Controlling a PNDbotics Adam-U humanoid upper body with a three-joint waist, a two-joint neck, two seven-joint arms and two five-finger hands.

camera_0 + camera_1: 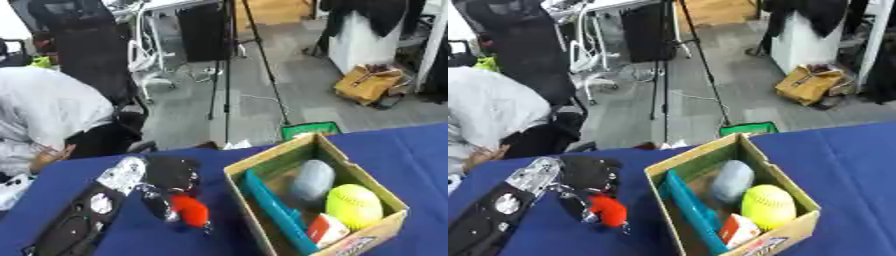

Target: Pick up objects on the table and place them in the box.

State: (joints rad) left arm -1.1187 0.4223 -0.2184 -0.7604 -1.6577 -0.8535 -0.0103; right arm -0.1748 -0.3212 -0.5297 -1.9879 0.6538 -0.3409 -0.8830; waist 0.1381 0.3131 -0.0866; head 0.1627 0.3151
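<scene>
The left hand (171, 175), fingers curled round a red object (190, 209), must carry it over the box (262, 165) and release

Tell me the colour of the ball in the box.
Yellow-green: the ball lies in the box, clearest in the left eye view.

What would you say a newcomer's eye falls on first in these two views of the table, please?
Probably the yellow ball, bright in the near right corner of the open cardboard box on the blue table. Beside it in the box lie a grey oval object and a teal flat piece. Left of the box, the robot's left hand holds a red object.
</scene>
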